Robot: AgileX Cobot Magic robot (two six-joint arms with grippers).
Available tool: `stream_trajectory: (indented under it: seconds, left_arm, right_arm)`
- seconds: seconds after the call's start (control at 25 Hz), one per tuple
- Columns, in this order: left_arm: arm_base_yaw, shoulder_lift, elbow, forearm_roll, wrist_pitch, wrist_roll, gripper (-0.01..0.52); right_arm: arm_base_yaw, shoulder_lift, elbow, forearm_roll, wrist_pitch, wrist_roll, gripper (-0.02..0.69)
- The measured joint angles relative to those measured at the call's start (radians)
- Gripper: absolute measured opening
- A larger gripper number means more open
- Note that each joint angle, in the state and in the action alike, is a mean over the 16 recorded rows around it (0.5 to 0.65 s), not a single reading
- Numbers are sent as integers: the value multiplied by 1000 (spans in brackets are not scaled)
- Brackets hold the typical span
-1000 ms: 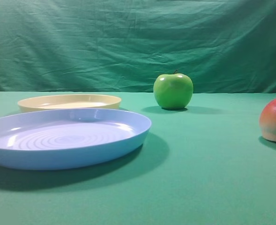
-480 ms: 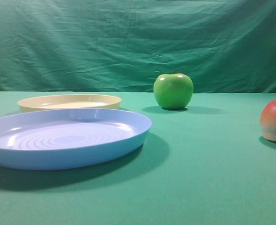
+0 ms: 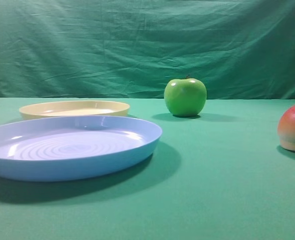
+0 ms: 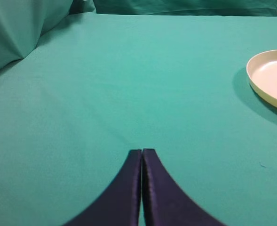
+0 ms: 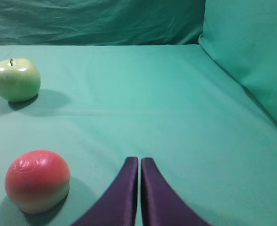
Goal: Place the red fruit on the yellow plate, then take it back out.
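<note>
The round smooth red fruit point(image 3: 294, 127), red on top and fading to yellow-peach at its base, sits on the green cloth-covered table point(image 3: 222, 190) at the far right edge of the exterior high view, partly cut off by the frame. From the right wrist view the same fruit point(image 5: 37, 181) lies low on the left, just beside the right gripper point(image 5: 139, 162) but not touching it; a soft shadow falls on the cloth around its base. The right gripper's two dark, curved fingers are pressed together tip to tip with nothing between them.

The shallow round pale cream-yellow plastic plate point(image 3: 74, 108) rests on the table well apart from the fruit, on the left side of the exterior view, and holds nothing. In the left wrist view a part of its rim point(image 4: 270, 80) shows at the right edge. The left gripper point(image 4: 141, 153) hovers over bare cloth, its dark fingers closed against each other and gripping nothing.

Directly in front of the yellow plate in the exterior view lies a larger light blue plastic plate point(image 3: 69, 147) with raised rings in its centre. A glossy green apple point(image 3: 185, 97) with a short stem stands upright farther back, between the plates and the red fruit. A wrinkled green cloth backdrop point(image 3: 137, 45) hangs behind the table.
</note>
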Motion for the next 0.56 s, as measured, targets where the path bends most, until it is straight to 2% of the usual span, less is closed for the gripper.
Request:
stream_trajectory:
  seconds: [0.56]
  left_arm:
    - [0, 0, 0, 0, 0, 0, 0]
  right_arm:
    - [0, 0, 0, 0, 23, 2, 0]
